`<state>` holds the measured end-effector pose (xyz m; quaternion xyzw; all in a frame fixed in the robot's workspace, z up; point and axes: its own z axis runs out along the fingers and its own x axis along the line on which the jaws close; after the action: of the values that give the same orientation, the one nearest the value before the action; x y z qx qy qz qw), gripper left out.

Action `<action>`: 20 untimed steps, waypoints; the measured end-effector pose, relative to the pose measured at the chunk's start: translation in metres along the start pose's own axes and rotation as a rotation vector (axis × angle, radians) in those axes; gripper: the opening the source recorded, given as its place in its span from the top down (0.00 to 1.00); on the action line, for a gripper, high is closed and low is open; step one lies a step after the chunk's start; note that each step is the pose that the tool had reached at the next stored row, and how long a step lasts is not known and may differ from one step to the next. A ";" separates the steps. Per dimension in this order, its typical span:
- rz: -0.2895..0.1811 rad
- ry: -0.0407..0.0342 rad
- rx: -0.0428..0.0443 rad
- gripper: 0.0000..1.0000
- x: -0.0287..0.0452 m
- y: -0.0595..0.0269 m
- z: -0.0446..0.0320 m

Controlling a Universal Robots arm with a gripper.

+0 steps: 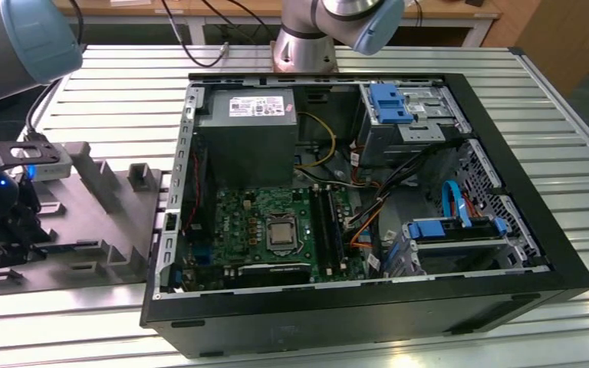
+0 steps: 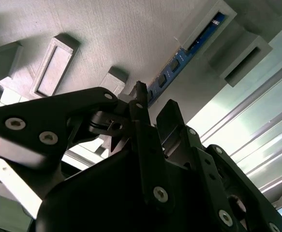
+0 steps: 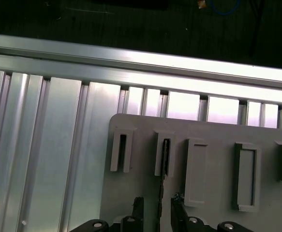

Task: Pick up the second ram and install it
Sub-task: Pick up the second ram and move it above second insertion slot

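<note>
Hangs low over the grey tray (image 1: 100,230) at the exterior view's left, just beside the open computer case (image 1: 376,307) on the slatted metal table (image 1: 120,84). Straddles the memory stick (image 2: 172,67) with the gripper (image 3: 156,207) released: fingers (image 3: 138,209) spread to either side of its thin edge, clenched on nothing. Cannot tell whether either finger touches it.

In both wrist views, standing on its long edge in the tray's raised holders — far end seated in one holder, near end reaching in between the fingers. Dark and thin edge-on in the first wrist view; bluish, with a row of small chips along its face, in the second wrist view.

Well apart from the green board (image 1: 264,222) inside the case and the long black slots (image 1: 322,218) on it.
</note>
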<state>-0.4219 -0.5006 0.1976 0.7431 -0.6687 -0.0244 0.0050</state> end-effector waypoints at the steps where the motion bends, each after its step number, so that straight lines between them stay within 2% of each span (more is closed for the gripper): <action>1: 0.000 -0.0001 0.0001 0.64 0.0000 0.0000 0.0001; 4: 0.000 -0.0001 0.0001 0.65 0.0000 0.0000 0.0002; 5: 0.000 -0.0001 0.0001 0.72 0.0000 0.0000 0.0002; 6: 0.000 -0.0001 0.0001 0.72 0.0000 0.0000 0.0003; 7: 0.000 0.0000 0.0001 0.79 0.0000 0.0000 0.0003; 20: 0.000 -0.0001 0.0002 0.79 -0.0001 0.0000 -0.0004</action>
<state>-0.4219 -0.5005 0.1980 0.7431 -0.6687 -0.0244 0.0049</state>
